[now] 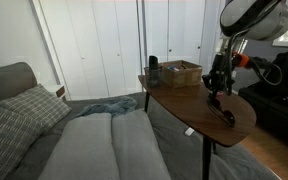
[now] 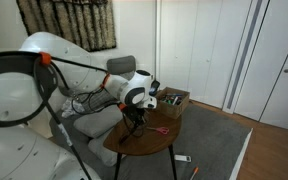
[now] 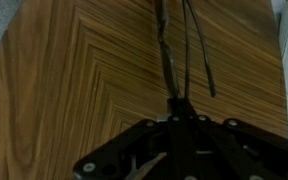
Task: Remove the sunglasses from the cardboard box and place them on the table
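My gripper (image 3: 177, 100) is shut on the sunglasses (image 3: 165, 50), thin dark glasses whose arms stretch out from my fingertips over the wooden table (image 3: 74, 80). In an exterior view the gripper (image 1: 216, 90) is over the middle of the oval table (image 1: 246, 108), and the sunglasses (image 1: 225, 112) reach down to the tabletop; I cannot tell if they rest on it. The tan cardboard box (image 1: 181, 73) stands at the table's far end, apart from the gripper. In an exterior view the gripper (image 2: 134, 116) hangs over the table (image 2: 159, 142), with the box (image 2: 173, 100) behind it.
A black cylinder (image 1: 153, 69) stands next to the box. A small red item (image 2: 156, 130) lies on the table near the gripper. A grey sofa with pillows (image 1: 44, 125) is beside the table. White closet doors (image 1: 104, 40) are behind.
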